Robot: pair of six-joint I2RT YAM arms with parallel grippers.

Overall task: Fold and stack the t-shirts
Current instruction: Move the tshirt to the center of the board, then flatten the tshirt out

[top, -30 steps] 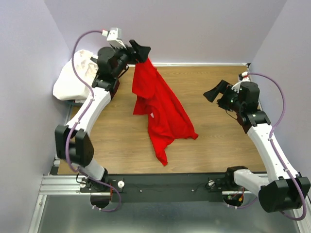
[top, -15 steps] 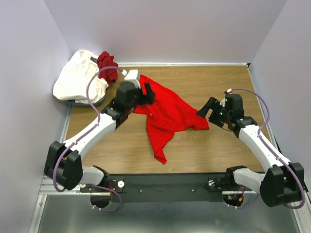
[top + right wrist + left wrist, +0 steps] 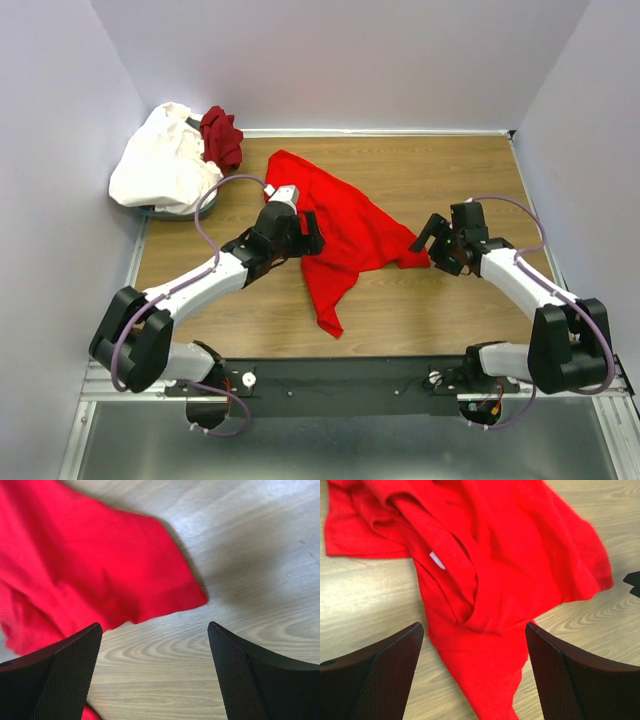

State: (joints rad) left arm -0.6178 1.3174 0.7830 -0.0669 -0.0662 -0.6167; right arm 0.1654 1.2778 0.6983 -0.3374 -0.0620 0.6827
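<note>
White arms (image 3: 195, 283) with black joints, lilac cables (image 3: 198, 228), black mesh-patterned fingers (image 3: 380, 680)

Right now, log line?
red t-shirt: crumpled on table | left fingers: open above it | right fingers: open near corner | fold: not started

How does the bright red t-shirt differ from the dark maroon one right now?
The bright red cloth t-shirt lies spread out but rumpled across the wooden table; the dark maroon cloth shirt is bunched into a small heap at the far left corner. The red one lies alone; the maroon one touches the white cloth shirt. Neither is folded.
</note>
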